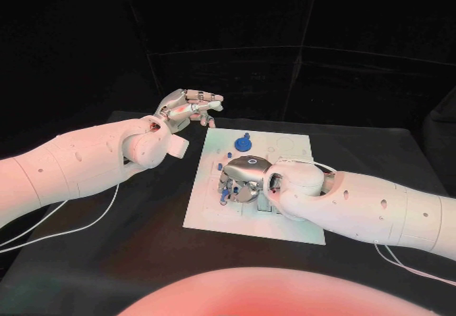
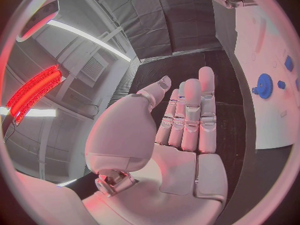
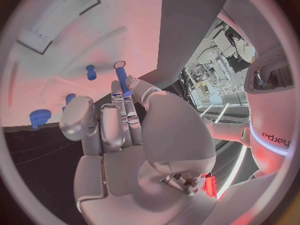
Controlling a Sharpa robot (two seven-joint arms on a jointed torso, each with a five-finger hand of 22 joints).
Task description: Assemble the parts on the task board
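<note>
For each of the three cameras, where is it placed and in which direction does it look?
Head view: on the robot's head, looking down at the task board; both arms and hands show.
Left wrist view: behind the left hand, held off the board, fingers straight, holding nothing.
Right wrist view: behind the right hand, over the board, pinching a blue peg.
Shared by head and left wrist views: the blue gear.

Two white, smooth-shelled arms (image 1: pixel 66 168), small round holes dotting them. Silver segmented hands (image 1: pixel 190 105). Thin white cable (image 1: pixel 66 220) trails lower left.

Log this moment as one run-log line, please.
left hand: off board, holds nothing | right hand: over board, pinching blue peg | gear: lying on board
</note>
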